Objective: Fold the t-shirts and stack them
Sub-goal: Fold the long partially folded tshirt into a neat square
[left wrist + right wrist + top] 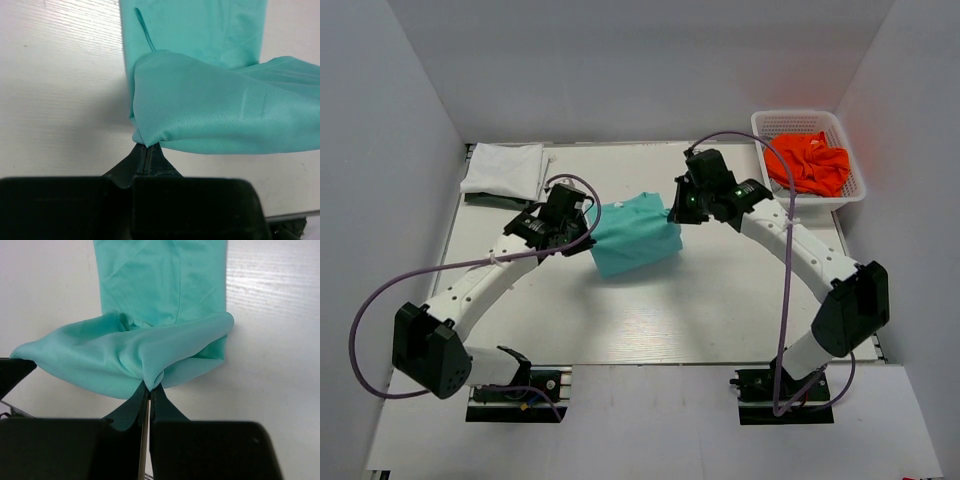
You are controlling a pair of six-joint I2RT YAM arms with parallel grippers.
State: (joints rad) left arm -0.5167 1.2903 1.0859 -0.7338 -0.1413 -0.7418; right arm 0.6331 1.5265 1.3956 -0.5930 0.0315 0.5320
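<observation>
The teal t-shirt (635,238) lies partly folded in the middle of the table. My left gripper (586,226) is shut on its left corner, and the pinched cloth (210,107) is lifted over the flat part. My right gripper (676,212) is shut on its right corner, with the cloth (150,352) bunched above the fingertips. A folded white t-shirt (504,168) rests on a dark one (490,199) at the back left. An orange t-shirt (810,162) lies crumpled in the basket.
A white mesh basket (857,190) stands at the back right corner. Grey walls close in the table on three sides. Purple cables loop off both arms.
</observation>
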